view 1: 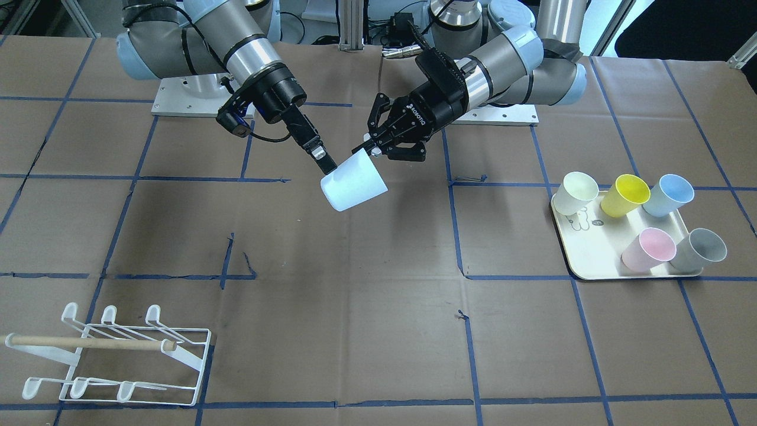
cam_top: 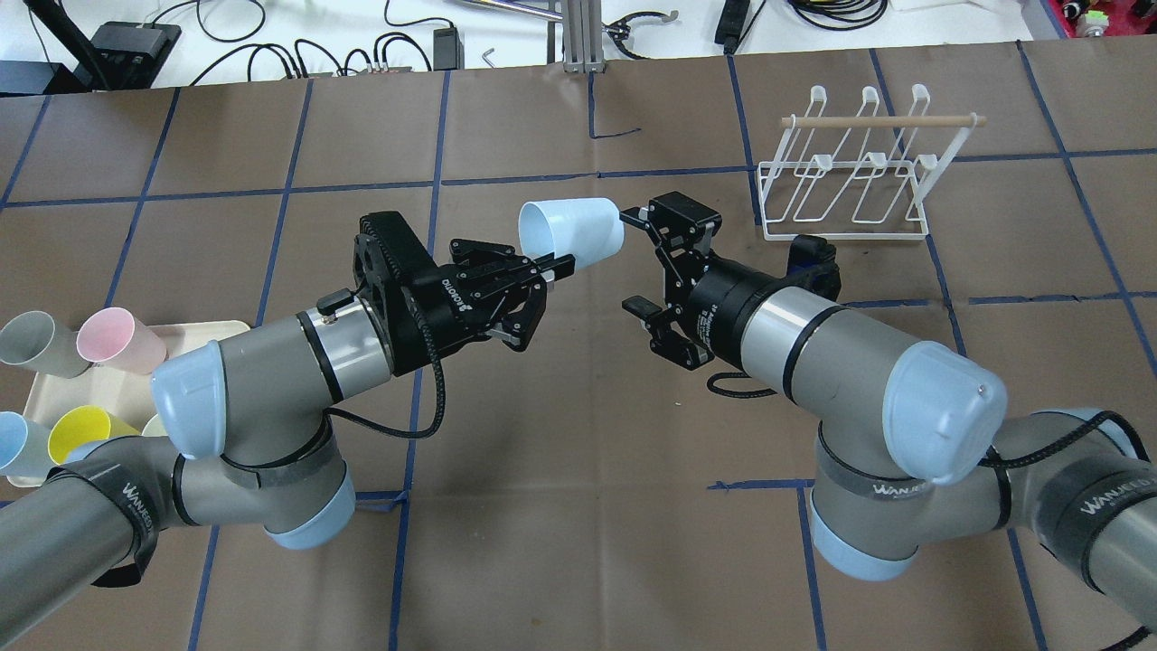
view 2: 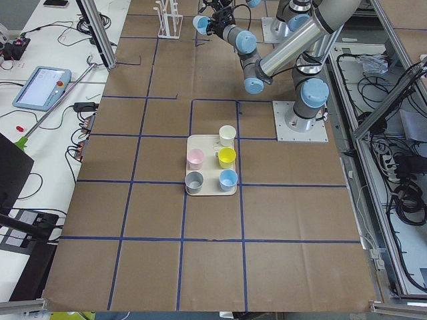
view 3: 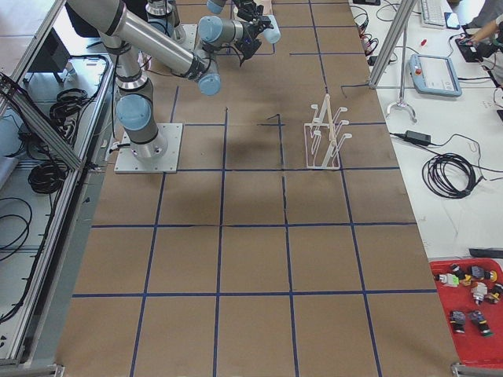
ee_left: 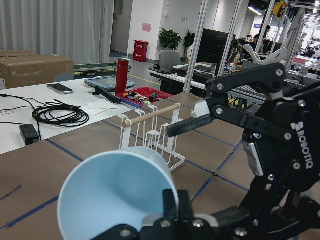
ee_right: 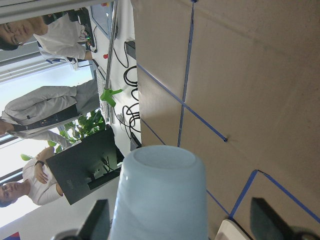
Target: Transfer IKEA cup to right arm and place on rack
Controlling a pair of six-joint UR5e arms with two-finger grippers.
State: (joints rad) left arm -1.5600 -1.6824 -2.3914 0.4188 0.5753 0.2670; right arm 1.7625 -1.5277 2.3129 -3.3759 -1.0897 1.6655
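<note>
The pale blue plastic cup [cam_top: 571, 233] hangs in mid-air above the middle of the brown paper-covered counter [cam_top: 578, 506], lying on its side. Its long axis runs nearly level from one arm to the other, mouth toward the left arm and closed base toward the right.

The left pincer [cam_top: 550, 264] is pinching the rim, one finger inside the mouth and one outside the wall, so it carries the cup alone. Opposite it, the right pincer [cam_top: 631, 260] is spread wide, its opening facing the base. The right wrist view shows the base centred between the two fingers. From the front, one finger sits right against the wall near the base. I can't tell how far the base has entered the gap.

So this looks like the handover, with the receiving grip not yet made. My read is that the right pincer needs to press in on the base end before the left lets go of the rim.

Both forearms reach inward, wrists roughly level and nose to nose. The white wire rack with the wooden dowel [cam_top: 868, 163] stands upright beyond the right arm, well apart from the cup. The right arm is clearly the nearer one. The rack's prongs carry nothing.
</note>
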